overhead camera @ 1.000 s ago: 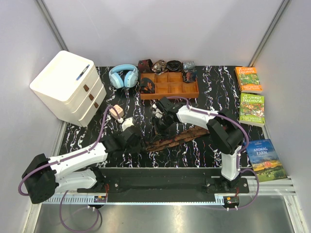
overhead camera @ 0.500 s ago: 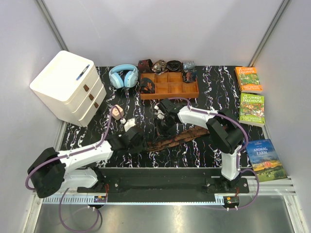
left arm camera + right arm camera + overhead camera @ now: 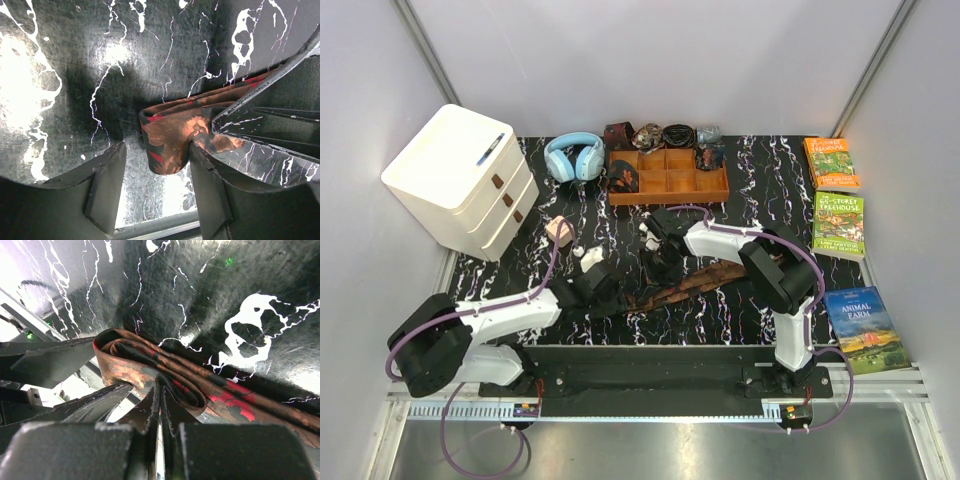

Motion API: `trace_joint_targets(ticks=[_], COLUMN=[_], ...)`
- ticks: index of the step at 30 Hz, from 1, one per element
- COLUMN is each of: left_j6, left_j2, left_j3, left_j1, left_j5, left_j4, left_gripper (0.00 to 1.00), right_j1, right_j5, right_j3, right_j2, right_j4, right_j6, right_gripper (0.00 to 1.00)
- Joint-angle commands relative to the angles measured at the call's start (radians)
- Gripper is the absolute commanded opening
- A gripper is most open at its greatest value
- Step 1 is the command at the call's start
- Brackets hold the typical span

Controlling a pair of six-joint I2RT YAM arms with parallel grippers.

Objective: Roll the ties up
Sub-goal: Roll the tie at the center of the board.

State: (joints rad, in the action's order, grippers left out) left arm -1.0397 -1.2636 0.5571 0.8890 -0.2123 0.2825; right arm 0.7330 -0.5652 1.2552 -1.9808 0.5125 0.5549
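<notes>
The tie [image 3: 692,281] lies slantwise on the front middle of the worktop [image 3: 760,180], its folded left end between the left end effector's [image 3: 155,170] fingers, with the right end effector [image 3: 660,266] just behind. Behind it sits the tray [image 3: 668,198], with headphones [image 3: 573,157] to its left and a drawer unit [image 3: 460,180] farther left. Books [image 3: 838,225] line the right edge.
</notes>
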Motion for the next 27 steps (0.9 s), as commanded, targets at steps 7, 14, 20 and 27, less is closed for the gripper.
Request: trace_joint_targets(ticks=[7, 14, 20, 27], left_j6=[-0.017, -0.025, 0.001, 0.006], left_j2=[-0.043, -0.065, -0.102, -0.051], left_j3=[-0.045, -0.068, -0.022, 0.076], left_j1=[-0.012, -0.012, -0.012, -0.012], left_j5=[-0.01, -0.018, -0.025, -0.121], left_j4=[-0.104, -0.16, -0.12, 0.196], left_gripper=[0.51, 0.37, 0.19, 0.17], right_j1=[-0.003, -0.004, -0.006, -0.03], right_j5=[0.024, 0.022, 0.019, 0.063], right_j3=[-0.002, 0.003, 0.012, 0.035], right_j2=[-0.032, -0.053, -0.066, 0.014], right_j4=[-0.017, -0.017, -0.014, -0.011], right_j6=[-0.026, -0.035, -0.035, -0.026], right_gripper=[0.05, 0.05, 0.05, 0.07])
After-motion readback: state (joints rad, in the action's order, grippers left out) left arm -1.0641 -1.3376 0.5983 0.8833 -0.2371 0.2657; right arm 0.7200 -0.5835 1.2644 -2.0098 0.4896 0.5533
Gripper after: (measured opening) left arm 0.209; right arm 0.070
